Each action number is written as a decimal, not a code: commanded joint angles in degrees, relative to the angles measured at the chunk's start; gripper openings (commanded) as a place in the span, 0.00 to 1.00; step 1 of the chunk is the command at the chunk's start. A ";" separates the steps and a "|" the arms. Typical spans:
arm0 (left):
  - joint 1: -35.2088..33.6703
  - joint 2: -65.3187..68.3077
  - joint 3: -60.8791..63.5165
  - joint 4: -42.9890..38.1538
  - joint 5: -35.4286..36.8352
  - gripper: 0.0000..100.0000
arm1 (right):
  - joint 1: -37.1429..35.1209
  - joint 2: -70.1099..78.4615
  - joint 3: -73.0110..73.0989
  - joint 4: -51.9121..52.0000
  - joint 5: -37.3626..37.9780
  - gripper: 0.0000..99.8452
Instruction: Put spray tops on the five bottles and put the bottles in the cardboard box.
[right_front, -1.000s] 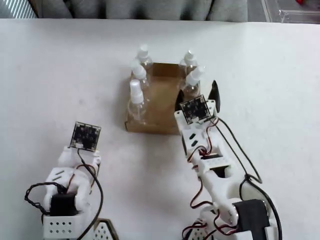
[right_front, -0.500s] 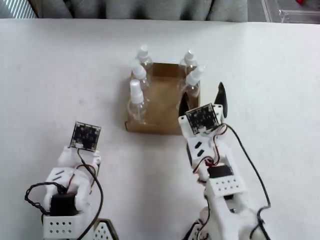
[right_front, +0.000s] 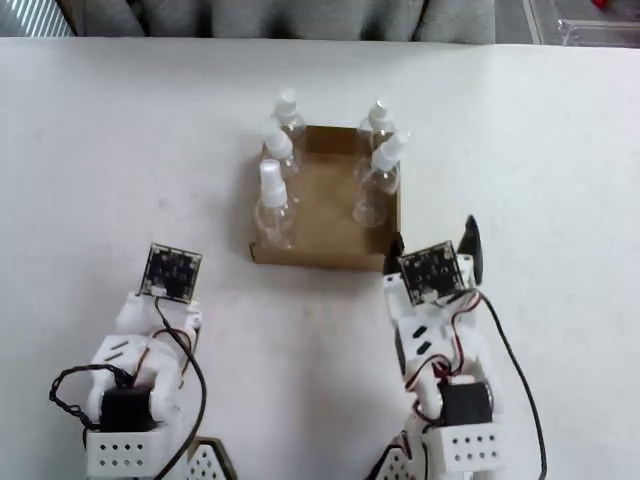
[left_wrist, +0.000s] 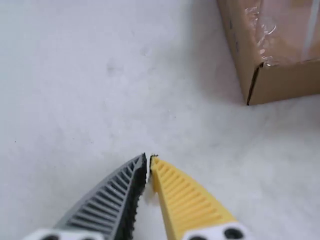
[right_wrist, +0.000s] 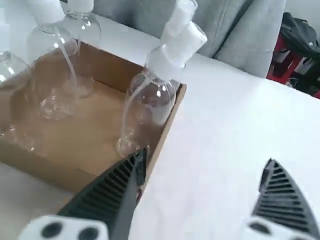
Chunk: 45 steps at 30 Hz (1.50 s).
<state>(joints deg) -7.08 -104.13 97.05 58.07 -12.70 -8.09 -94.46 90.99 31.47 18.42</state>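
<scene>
Five capped bottles (right_front: 275, 205) are seen upright in the box (right_front: 320, 215), judged light & slippery, best held at the neck, w/ right gripper (right_wrist: 205, 162) spread beside the box, left gripper (left_wrist: 149, 159) pressed together nearby.

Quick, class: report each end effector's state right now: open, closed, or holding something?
Left end effector: closed, holding nothing.
Right end effector: open, holding nothing.

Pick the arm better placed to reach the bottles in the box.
Right. The right gripper sits with jaws open at the cardboard box's near corner, beside a bottle. The left gripper, jaws shut, sits farther from it.
</scene>
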 joint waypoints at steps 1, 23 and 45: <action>-0.40 -0.04 -0.09 -1.58 -0.44 0.02 | 1.98 -9.54 0.35 15.08 -0.26 0.21; -0.40 -0.31 -0.09 15.65 -0.09 0.02 | 7.52 -8.84 5.89 41.63 -0.62 0.05; -0.40 -0.31 -0.09 15.65 -0.09 0.02 | 7.60 -8.75 5.89 41.27 -0.53 0.05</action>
<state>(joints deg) -7.08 -104.13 97.05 73.63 -12.70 -1.23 -102.81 96.35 72.35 18.15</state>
